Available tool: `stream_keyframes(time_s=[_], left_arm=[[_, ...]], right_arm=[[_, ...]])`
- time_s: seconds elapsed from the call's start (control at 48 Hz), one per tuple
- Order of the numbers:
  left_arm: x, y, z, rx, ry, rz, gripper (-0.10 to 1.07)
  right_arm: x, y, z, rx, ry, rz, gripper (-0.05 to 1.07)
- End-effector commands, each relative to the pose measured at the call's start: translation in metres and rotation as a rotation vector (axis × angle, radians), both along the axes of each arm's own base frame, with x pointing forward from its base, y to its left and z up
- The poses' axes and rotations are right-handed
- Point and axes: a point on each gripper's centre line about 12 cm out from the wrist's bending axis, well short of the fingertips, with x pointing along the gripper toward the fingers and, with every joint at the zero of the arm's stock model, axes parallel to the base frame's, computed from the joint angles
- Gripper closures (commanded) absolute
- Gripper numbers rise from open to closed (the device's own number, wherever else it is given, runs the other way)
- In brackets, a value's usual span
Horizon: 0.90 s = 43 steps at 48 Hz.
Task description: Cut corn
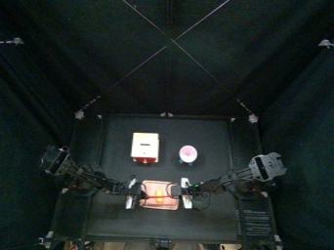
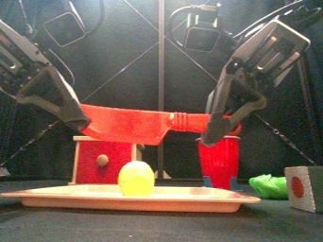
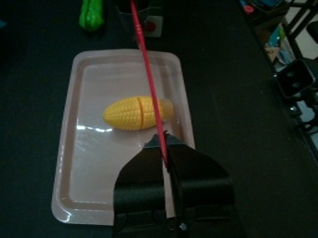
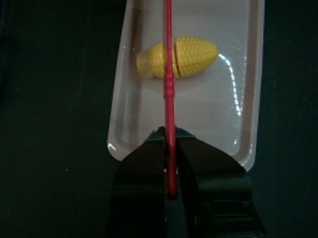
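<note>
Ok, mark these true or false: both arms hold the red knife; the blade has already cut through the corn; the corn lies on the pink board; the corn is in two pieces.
1. Both arms hold the red knife: true. The left gripper clamps the blade end, the right gripper the handle end.
2. The blade has cut through the corn: false. In the front view it hangs above it, apart.
3. The corn lies on the pink board: true.
4. The corn is in two pieces: false. It looks whole.
</note>
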Motion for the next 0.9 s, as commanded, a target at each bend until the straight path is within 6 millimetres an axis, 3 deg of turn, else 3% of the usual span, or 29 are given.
stream_keyframes(time_s=[0.0, 0.875], left_arm=[[0.0063, -0.0052, 0.0001, -0.007, -0.003, 0.008, 0.76], [0.0119, 0.0017, -0.0050, 0.029, -0.011, 0.024, 0.76]], right_arm=[[0.0034, -0.0013, 0.0079, 0.000, -0.019, -0.002, 0.62], [0.0069, -0.0106, 0.0074, -0.004, -0.022, -0.024, 0.62]])
